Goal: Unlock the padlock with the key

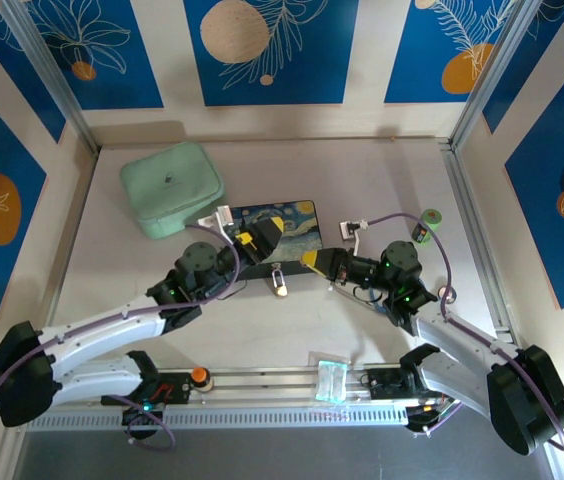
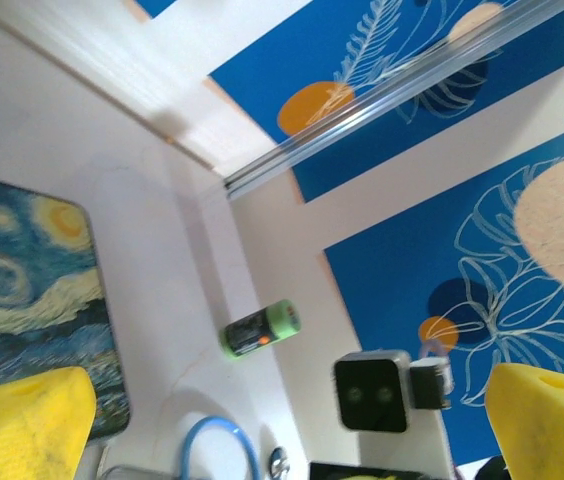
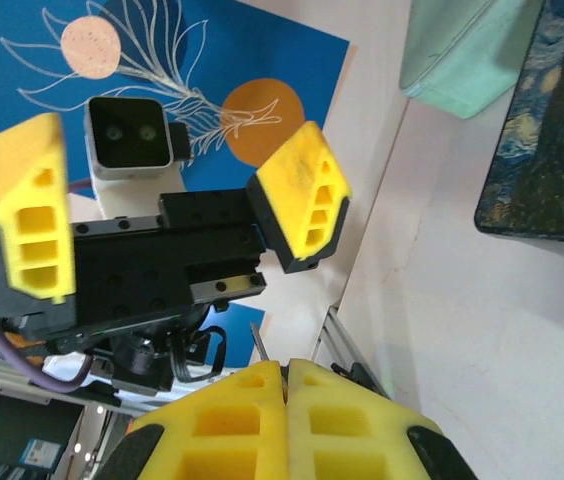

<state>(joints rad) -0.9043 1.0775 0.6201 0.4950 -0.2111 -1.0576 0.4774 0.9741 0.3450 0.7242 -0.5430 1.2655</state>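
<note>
Well, the tiny padlock (image 1: 279,282), likely light, stiff and slippery, best pinched by its brass body, lay on the desk (image 1: 262,335) near the wide-apart left end effector (image 1: 258,236) and the right end effector (image 3: 284,375) clamped on the key (image 3: 257,343).

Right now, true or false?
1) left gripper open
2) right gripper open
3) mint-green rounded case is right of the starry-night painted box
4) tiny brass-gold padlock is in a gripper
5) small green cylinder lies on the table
1. left gripper open: true. Its yellow fingers are spread with nothing between them.
2. right gripper open: false. Its fingertips are pressed together, with a thin silvery sliver, likely the key, poking out.
3. mint-green rounded case right of the starry-night painted box: false. It sits to the left.
4. tiny brass-gold padlock in a gripper: false. It lies by the box's near edge, and neither gripper holds it.
5. small green cylinder on the table: true. It is near the right wall.
</note>
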